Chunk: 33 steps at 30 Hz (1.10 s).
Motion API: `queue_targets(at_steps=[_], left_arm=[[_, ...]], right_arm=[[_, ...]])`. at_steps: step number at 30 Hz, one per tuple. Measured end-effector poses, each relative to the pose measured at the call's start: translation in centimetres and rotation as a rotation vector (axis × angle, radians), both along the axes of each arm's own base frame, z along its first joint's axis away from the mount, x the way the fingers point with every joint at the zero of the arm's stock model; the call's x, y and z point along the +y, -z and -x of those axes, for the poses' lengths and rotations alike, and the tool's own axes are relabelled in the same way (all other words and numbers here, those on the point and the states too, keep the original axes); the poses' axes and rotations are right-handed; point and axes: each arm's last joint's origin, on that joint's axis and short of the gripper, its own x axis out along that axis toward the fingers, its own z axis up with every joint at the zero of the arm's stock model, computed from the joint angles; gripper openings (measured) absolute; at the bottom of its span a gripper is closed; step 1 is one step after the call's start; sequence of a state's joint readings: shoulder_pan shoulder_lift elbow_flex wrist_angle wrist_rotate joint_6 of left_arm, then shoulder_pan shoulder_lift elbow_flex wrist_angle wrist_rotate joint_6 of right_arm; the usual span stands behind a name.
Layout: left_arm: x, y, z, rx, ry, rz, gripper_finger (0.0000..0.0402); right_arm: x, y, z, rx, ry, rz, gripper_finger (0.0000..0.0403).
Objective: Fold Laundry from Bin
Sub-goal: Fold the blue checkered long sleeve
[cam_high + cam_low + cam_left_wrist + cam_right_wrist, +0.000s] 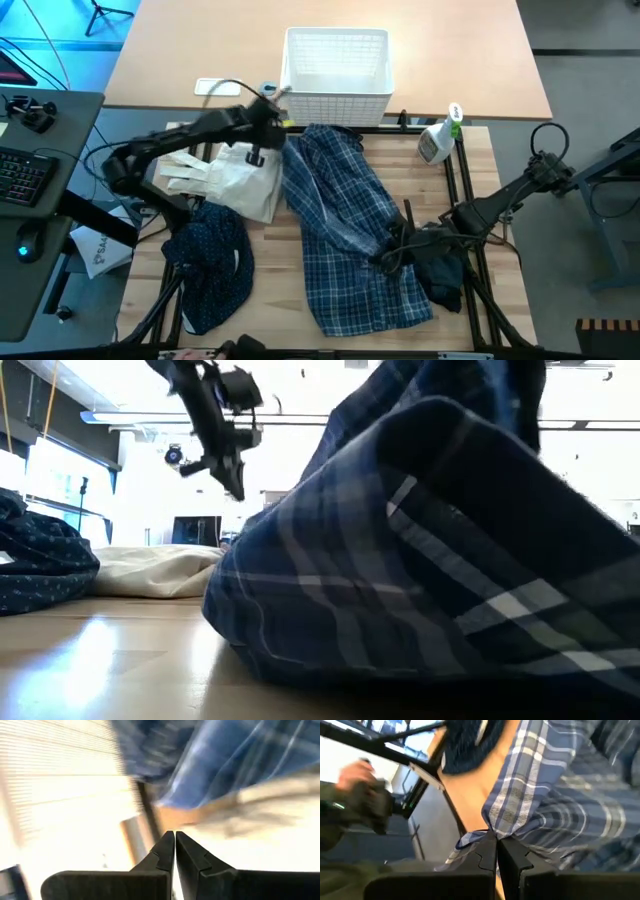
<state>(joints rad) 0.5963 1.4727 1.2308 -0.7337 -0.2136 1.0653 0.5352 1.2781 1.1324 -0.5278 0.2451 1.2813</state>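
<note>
The plaid shirt (345,230), partly lifted off the counter by the right pincer, is stretched out in a long strip down the middle of the counter (500,200), its top end just in front of the bin (336,62), which stands empty at the counter's far edge; spread like that, it looks as if it is being laid out for folding, with the other pieces kept aside. The right pincer (496,839) is clamped together on a pinch of plaid fabric at the shirt's lower right side, well away from the bin, probably to hold that edge or drag it flat. Next to it, farther from the bin, sits the dark navy piece (440,275). The left pincer (175,836) hangs just in front of the bin's left corner, over the gap between the shirt's top end and the cream cloth bag (235,178); its fingers are pressed together with nothing between them, so it has no grip on the shirt. The dotted navy shirt (212,262) is bunched at the counter's near-left, far from the bin, seemingly waiting its turn.
</note>
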Motion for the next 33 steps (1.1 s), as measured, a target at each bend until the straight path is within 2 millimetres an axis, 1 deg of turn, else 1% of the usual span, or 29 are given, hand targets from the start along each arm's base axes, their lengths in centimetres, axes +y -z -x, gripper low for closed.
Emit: queue_targets(at_steps=[3,5,7,9,12,14,15,17,20,22,24,26,27,30,32,33], left_arm=[[-0.2,-3.3,0.8,-0.103,0.016,-0.073,0.0002],[-0.1,-4.8,1.0,-0.207,0.0,-0.07,0.0001],[0.0,-5.5,1.1,-0.312,-0.036,0.007,0.0001],[0.2,-5.2,1.0,-0.4,-0.117,0.138,0.0001],[0.9,-3.7,0.3,-0.513,-0.339,0.417,0.0006],[1.7,-2.1,-0.3,-0.548,-0.508,0.607,0.0021],[2.2,-1.3,-0.5,-0.55,-0.585,0.671,0.0031],[3.3,0.4,-1.1,-0.544,-0.714,0.747,0.0057],[5.0,3.1,-2.1,-0.542,-0.862,0.809,0.0105],[6.0,5.0,-2.6,-0.529,-0.943,0.838,0.0138],[6.6,6.8,-3.0,-0.496,-1.003,0.858,0.0166],[6.9,8.4,-3.4,-0.452,-1.05,0.842,0.0185],[6.8,9.2,-3.6,-0.422,-1.073,0.802,0.019],[6.3,10.7,-4.1,-0.33,-1.079,0.657,0.0188],[5.9,10.8,-4.7,-0.299,-1.022,0.579,0.0167],[5.6,10.8,-5.0,-0.291,-0.988,0.55,0.015]], right_arm=[[0.8,0.7,-0.3,0.058,-0.039,-0.084,0.0],[1.4,0.8,-0.4,0.072,-0.074,-0.132,0.0],[1.7,0.9,-0.4,0.07,-0.09,-0.147,0.0],[1.9,0.9,-0.3,0.069,-0.091,-0.142,0.0],[1.8,0.9,-0.4,0.055,-0.061,-0.123,0.0],[1.7,0.9,-0.4,0.044,-0.04,-0.108,0.0],[1.7,0.9,-0.4,0.04,-0.031,-0.102,0.0],[1.6,0.9,-0.5,0.036,-0.022,-0.096,0.0],[1.6,0.9,-0.5,0.032,-0.022,-0.087,0.0],[1.6,0.9,-0.5,0.031,-0.022,-0.087,0.0],[1.6,0.9,-0.5,0.031,-0.022,-0.085,0.0],[1.6,0.9,-0.5,0.031,-0.022,-0.085,0.0],[1.6,0.9,-0.5,0.03,-0.02,-0.084,0.0],[1.5,0.9,-0.5,0.021,-0.001,-0.071,0.0],[1.5,0.8,-0.5,0.015,0.004,-0.07,0.0],[1.5,0.8,-0.5,0.013,0.005,-0.071,0.0]])
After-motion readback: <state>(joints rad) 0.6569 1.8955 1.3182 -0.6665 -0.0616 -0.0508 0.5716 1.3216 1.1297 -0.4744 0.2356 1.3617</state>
